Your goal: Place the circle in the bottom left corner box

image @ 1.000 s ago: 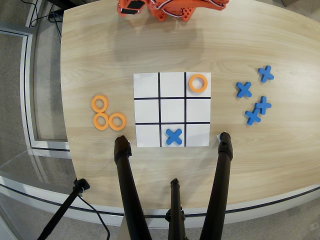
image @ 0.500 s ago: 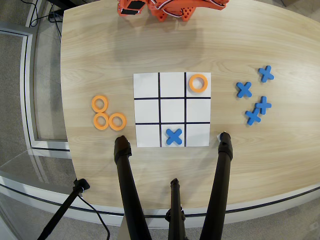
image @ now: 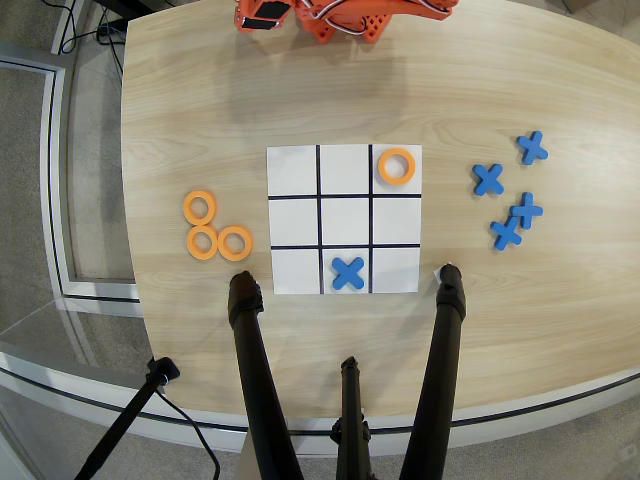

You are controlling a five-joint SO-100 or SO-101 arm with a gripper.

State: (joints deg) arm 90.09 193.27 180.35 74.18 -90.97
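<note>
An orange ring (image: 396,166) lies flat in the top-right corner cell (image: 410,190) of the white 3x3 paper grid (image: 295,170), as the overhead view shows it. It sits a little high in that cell, near the top edge. Three more orange rings (image: 216,231) lie in a cluster on the table left of the grid. The orange arm (image: 340,18) is folded at the table's far edge, well away from the grid. Only part of it shows, and I cannot make out how its jaws stand. Nothing is seen held.
A blue X (image: 348,272) lies in the bottom-middle cell. Several blue X pieces (image: 510,192) lie on the wood table right of the grid. Black tripod legs (image: 250,370) (image: 440,370) rise over the table's near edge, close to the grid's lower corners.
</note>
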